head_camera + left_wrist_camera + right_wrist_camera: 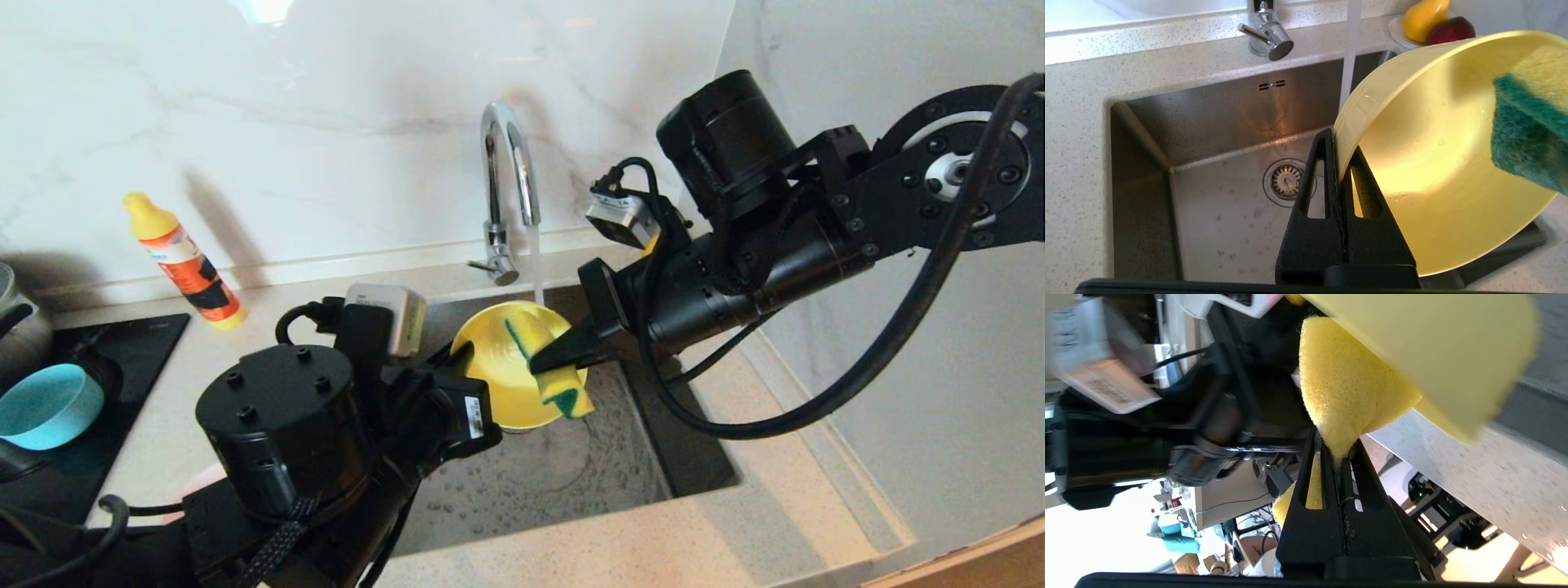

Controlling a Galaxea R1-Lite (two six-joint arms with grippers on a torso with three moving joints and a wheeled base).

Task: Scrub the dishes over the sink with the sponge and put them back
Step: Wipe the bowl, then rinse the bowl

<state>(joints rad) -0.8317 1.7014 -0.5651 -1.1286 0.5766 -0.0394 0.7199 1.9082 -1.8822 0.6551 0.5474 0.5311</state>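
Water runs from the tap [508,184] in a thin stream onto the far rim of the yellow bowl [498,371], which hangs tilted on its side above the sink [571,469], its hollow turned toward the right arm. The left gripper [1340,163] has its fingers pressed together on the bowl's near rim, one finger inside the wall and one outside, with the drain strainer [1287,179] just beyond the fingertips. The right gripper [1340,451] reaches in from the opposite side, its fingers pinched tight on the sponge [555,367], squeezing the yellow foam to a narrow waist. The sponge's green face is turned toward the left arm. Off beside the left arm, a light blue bowl [47,406] sits on the black hob [122,359], and a dish soap bottle [184,261] stands on the worktop [653,547].
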